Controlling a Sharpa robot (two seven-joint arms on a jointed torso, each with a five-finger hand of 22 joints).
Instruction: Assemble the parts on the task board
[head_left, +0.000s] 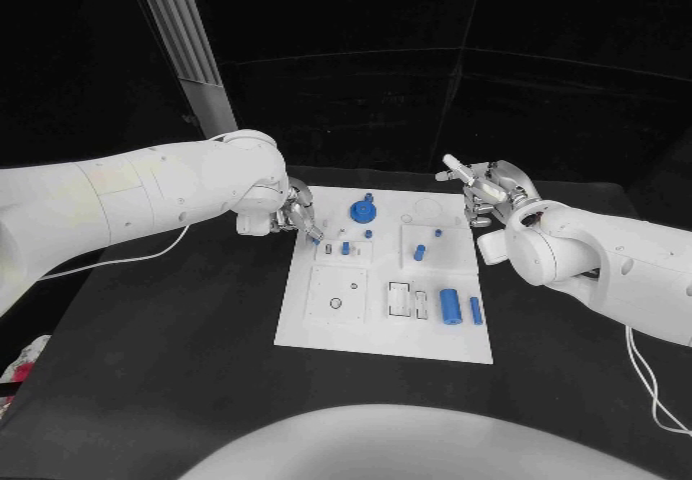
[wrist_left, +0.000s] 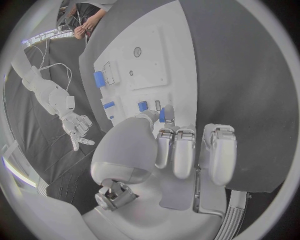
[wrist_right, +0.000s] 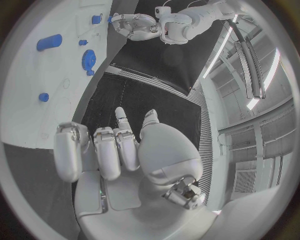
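A black table (head_left: 173, 330) stands before dark walls, with long ceiling lights (wrist_right: 270, 75) overhead

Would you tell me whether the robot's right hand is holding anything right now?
No, it holds nothing. The right hand hovers beside the white board, fingers apart with nothing between them.

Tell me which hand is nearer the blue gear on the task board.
Left. The left hand sits at the task board's left edge, just beside the blue gear; the right hand hovers off the board's far right corner, farther away.
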